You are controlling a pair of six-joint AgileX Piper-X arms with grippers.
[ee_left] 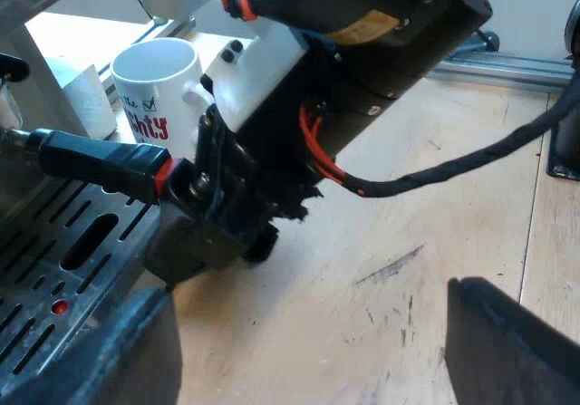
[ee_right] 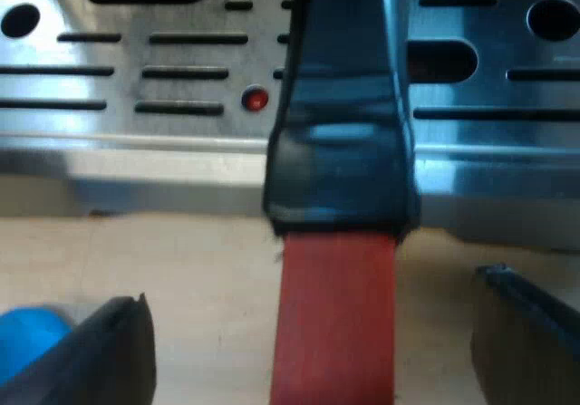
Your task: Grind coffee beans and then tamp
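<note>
Writing: the white mug (ee_left: 159, 88) bears "the" in dark print beside a ticked box. Below it are red letters ending "hty", the rest hidden. No brand name is legible on the espresso machine (ee_left: 23, 70). The mug's inside is seen white at the rim; contents cannot be told.

Holder handle (ee_right: 340, 133): it is seen projecting from the machine front over the slotted drip tray (ee_right: 136, 70), which carries a red dot (ee_right: 256, 100). The holder's basket is hidden.

Right gripper (ee_right: 313, 351): with its reach taken as 12 o'clock, the handle runs along the 12–6 line. The fingers are spread at 3 and 9 o'clock of the red end (ee_right: 335, 314), with a gap on each side and nothing clamped. A blue tamper (ee_right: 27, 342) is glimpsed beyond the 9 o'clock finger.

Left gripper (ee_left: 308, 351): the fingers are held wide apart over the wooden table (ee_left: 408, 242), with nothing between them. The mug is noted near 11 o'clock, well apart.
</note>
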